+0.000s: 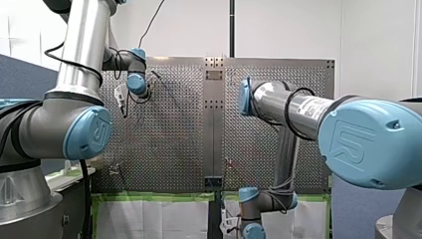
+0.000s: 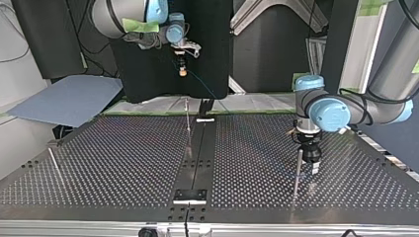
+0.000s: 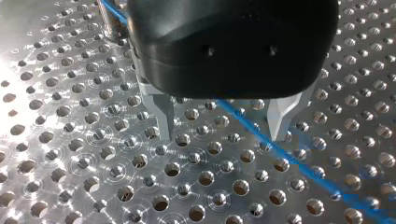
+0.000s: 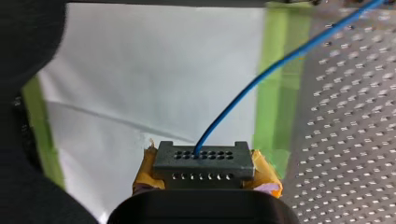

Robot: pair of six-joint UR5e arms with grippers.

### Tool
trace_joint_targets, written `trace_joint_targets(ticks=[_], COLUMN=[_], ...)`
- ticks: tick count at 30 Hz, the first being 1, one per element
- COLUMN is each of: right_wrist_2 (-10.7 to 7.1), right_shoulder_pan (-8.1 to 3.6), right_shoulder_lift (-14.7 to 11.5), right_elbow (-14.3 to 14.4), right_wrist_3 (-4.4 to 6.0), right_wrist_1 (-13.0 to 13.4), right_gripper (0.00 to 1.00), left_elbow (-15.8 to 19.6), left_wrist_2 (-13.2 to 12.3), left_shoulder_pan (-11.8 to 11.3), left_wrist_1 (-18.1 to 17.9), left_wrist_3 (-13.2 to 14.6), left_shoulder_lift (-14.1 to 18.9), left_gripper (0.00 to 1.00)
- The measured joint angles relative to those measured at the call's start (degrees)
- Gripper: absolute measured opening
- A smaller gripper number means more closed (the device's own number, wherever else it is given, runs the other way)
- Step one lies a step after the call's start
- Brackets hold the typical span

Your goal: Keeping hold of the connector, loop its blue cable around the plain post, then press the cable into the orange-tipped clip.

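The connector (image 4: 203,161) was grasped between the yellow pads (image 4: 145,171) of my right gripper (image 4: 204,173), whose jaws were clenched on its two short ends. Its long axis was laid across from pad to pad, and its holed face was turned away from the gripper. The blue cable (image 4: 243,93) was seen leaving that face and curving away ahead of the gripper, toward the perforated counter (image 4: 355,140) beside it.

In the top view, this gripper was held in the upper centre-left of the frame, raised well above the counter near its far edge. The connector was pointed downward beneath it, and the cable could be traced faintly down and to the right from there.

My left gripper (image 2: 311,159) was placed at the middle right of the same frame, pointed down at the counter, just beside the plain post (image 2: 297,173), which stood upright. In the left wrist view its metal fingers (image 3: 163,116) were spread apart, the jaws released with nothing gripped. The cable was stretched on a diagonal over the counter under them, nearer one finger than the other. Whether it touched that finger could not be told.
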State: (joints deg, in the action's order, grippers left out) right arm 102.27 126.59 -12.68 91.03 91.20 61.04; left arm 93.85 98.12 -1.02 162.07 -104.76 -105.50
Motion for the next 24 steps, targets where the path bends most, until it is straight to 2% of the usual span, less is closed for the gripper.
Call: trace_joint_targets(ticks=[6,12,17,24], right_wrist_2=[0.61,0.97,1.03,0.97], right_shoulder_pan=[-0.31,-0.68,-0.91,-1.23], right_shoulder_lift=[2.58,3.16,2.65,-0.13], right_elbow=[0.05,0.59,0.84,3.18], right_wrist_3=[-0.04,-0.02,-0.03,0.14], right_wrist_1=[0.42,2.35,3.24,5.63], right_gripper=[0.0,0.0,0.0,0.0], left_elbow=[0.0,0.0,0.0,0.0], left_wrist_2=[0.0,0.07,0.09,0.09], left_shoulder_pan=[0.0,-0.01,-0.13,-0.25], left_wrist_1=[0.01,0.01,-0.01,-0.06], left_wrist_3=[0.02,0.03,0.05,0.03], left_shoulder_lift=[0.0,0.0,0.0,0.0], left_gripper=[1.0,1.0,1.0,1.0])
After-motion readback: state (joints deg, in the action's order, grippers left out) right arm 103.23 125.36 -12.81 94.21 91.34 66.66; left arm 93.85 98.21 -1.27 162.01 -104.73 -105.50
